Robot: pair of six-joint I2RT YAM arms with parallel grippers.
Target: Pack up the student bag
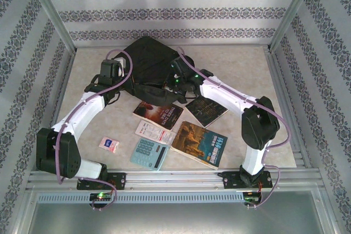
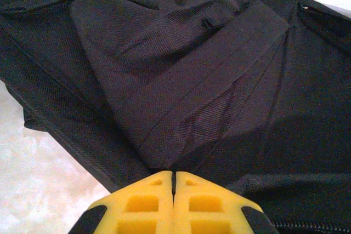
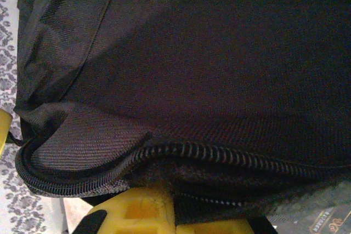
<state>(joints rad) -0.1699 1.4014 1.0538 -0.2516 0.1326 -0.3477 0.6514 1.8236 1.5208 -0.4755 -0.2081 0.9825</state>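
Left gripper [image 2: 173, 176] is shut, pinching a fold of the student bag [image 1: 145, 58] at the left side. Right gripper [image 3: 171, 215] is shut against its zip edge. Books [image 1: 200, 142] lie nearer, outside it.

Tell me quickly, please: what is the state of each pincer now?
Left pincer: closed, pinching a fold of the bag.
Right pincer: closed, apparently gripping the bag's zipper edge.
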